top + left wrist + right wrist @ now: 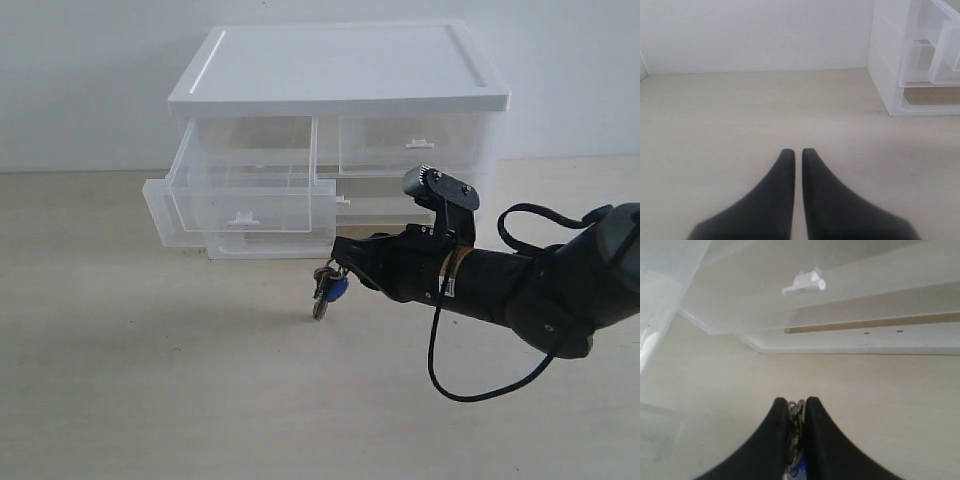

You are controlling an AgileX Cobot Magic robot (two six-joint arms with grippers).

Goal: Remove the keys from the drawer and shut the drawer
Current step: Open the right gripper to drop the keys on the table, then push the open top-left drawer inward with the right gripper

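I am pinching the bunch of dull grey metal keys (pixel 324 292) with its small blue teardrop plastic fob (pixel 337 289) in my right jaws, which are pressing together on the top of the bunch. The keys are hanging outside the drawer, just in front of the organizer's lower right part and over the pale wooden counter (pixel 150 400). Their long axis is running close to upright, with the tips pointing down at the counter. I cannot tell whether the lowest tip is touching the counter or hanging just above it. In the right wrist view the grey metal (pixel 795 432) is showing in the narrow slit of the jaws, with a speck of blue beneath it.

The small clear plastic half-width drawer (pixel 250 185) with the white tab handle (pixel 243 215) is standing pulled well out of the white-topped clear plastic organizer (pixel 340 70), to the left of and above the keys. Its twin right half-width drawer (pixel 405 140) is sitting pushed in.

A small pale label (pixel 447 287) on my right wrist is too small to read. A black cable (pixel 440 375) is looping down beneath that arm.

My left jaws are resting almost together, with a thin gap between them and nothing held. They are hovering over bare counter with the organizer's side (pixel 885 60) well apart from them.
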